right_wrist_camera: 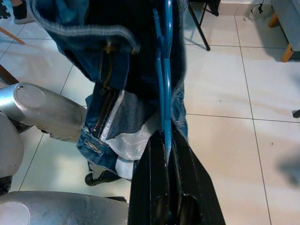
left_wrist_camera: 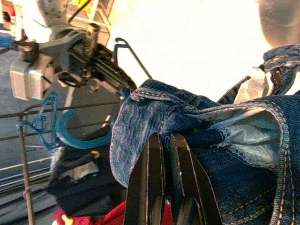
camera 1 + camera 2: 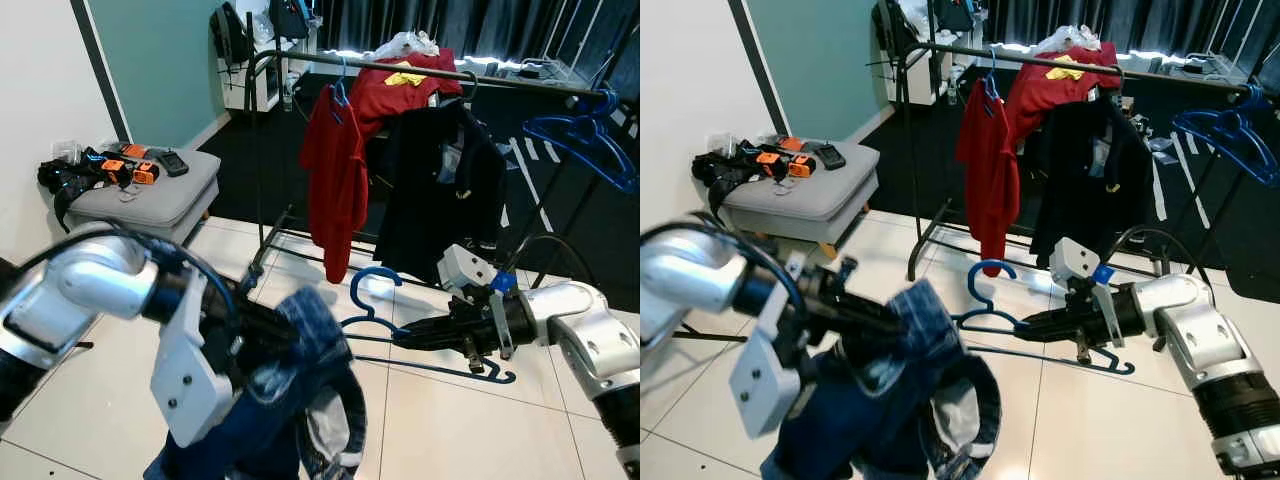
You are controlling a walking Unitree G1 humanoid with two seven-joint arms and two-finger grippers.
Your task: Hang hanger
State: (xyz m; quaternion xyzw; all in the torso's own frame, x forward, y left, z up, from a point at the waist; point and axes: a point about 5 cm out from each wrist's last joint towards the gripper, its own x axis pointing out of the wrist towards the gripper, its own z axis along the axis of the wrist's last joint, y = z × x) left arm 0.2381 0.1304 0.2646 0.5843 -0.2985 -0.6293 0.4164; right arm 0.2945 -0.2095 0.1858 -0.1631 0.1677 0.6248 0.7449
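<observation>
A blue plastic clothes hanger (image 3: 400,330) hangs in mid-air over the white tiled floor (image 3: 440,420), its hook curling upward and its bar running toward my right arm. My right gripper (image 3: 415,335) has its two black fingers pressed together on the hanger's blue bar, a hold I see plainly in the right wrist view, where the bar runs up from between the fingers (image 1: 154,187). The far end of the hanger reaches into a pair of blue denim jeans (image 3: 290,400), bunched and drooping in front of me. My left gripper (image 2: 164,154) is clamped on a fold of that denim near the waistband, with the pale pocket lining turned out beside it. Behind the hanger stands a black metal clothes rail (image 3: 350,62) carrying a red shirt (image 3: 335,175) on its own blue hanger and a black jacket (image 3: 440,190) next to it, with a red and yellow garment (image 3: 405,75) lying in a pile behind the rail. A second empty blue hanger (image 3: 585,140) hangs at the rail's right end. To the left, against the white wall, a grey cushioned footstool (image 3: 150,195) holds a tangle of black and orange gear (image 3: 105,168).
</observation>
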